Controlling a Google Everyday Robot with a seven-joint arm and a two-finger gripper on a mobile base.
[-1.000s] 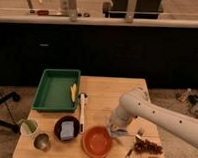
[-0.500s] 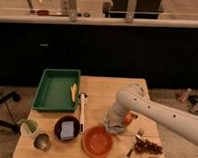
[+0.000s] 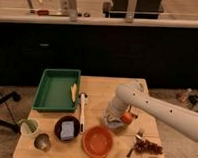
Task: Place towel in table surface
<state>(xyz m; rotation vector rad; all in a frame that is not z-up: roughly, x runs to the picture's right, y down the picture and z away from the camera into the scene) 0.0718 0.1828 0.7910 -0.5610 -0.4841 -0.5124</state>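
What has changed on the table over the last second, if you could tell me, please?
The arm has swung left, carrying the tool and the towel from the table's right-centre toward its middle, just right of the orange bowl. The green tray, dark bowl, cups and fork stayed put.

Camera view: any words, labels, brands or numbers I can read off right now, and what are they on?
None can be read.
Green tray, dark bowl and orange bowl: no markings show.
Packet at the table's right front edge: print, if any, is too blurred to read.
Gripper, low over the table at the towel: no lettering visible.
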